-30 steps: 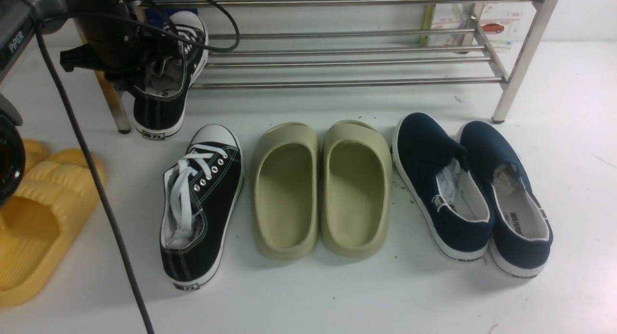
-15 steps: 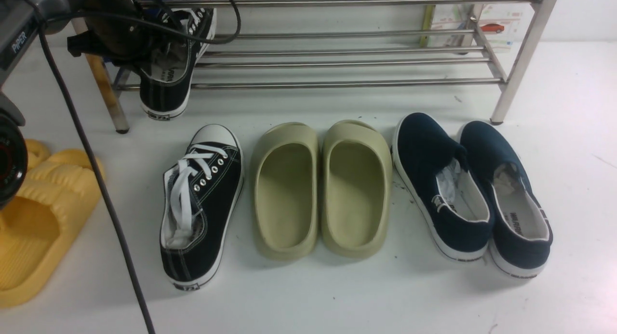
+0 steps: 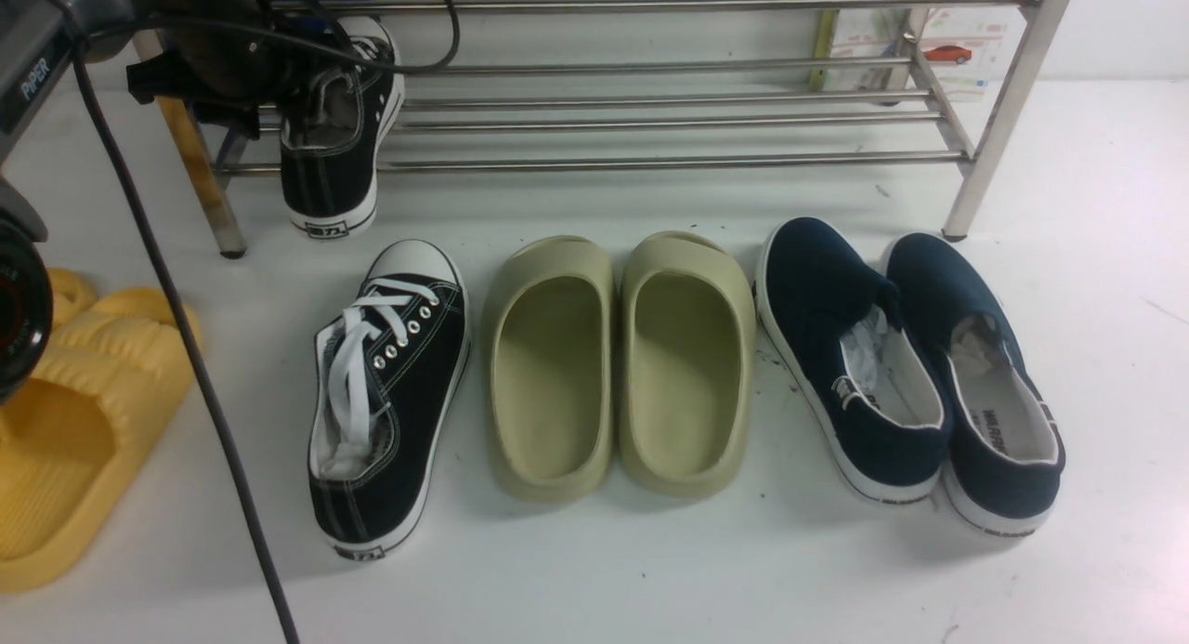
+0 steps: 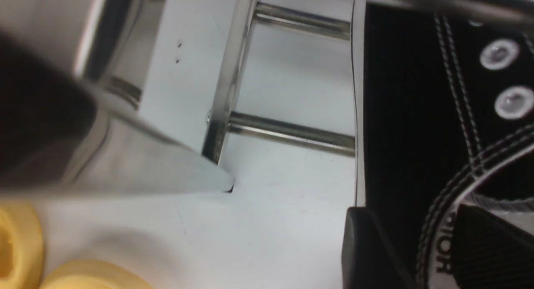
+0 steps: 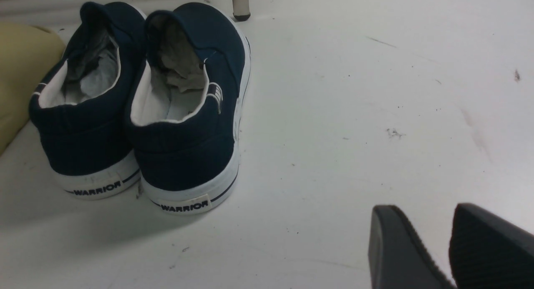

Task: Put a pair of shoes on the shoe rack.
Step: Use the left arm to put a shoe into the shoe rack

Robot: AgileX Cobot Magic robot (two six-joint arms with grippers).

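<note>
I see a pair of olive slides (image 3: pixel 618 365) side by side on the white floor (image 3: pixel 650 570), toes pointing away from me. Just to their right sits a pair of navy slip-ons (image 3: pixel 906 370), crumpled paper stuffed inside, "WARRIOR" printed on the heels. At the far left lie yellow slides (image 3: pixel 70 430), cut off by the frame edge. Behind everything, some colourful printed boxes (image 3: pixel 929 40).

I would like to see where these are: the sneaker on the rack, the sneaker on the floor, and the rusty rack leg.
Sneaker on the rack (image 3: pixel 330 175), front view, heel.
Sneaker on the floor (image 3: pixel 418 365), front view, black side.
Rusty rack leg (image 3: pixel 195 161), front view, middle.
</note>
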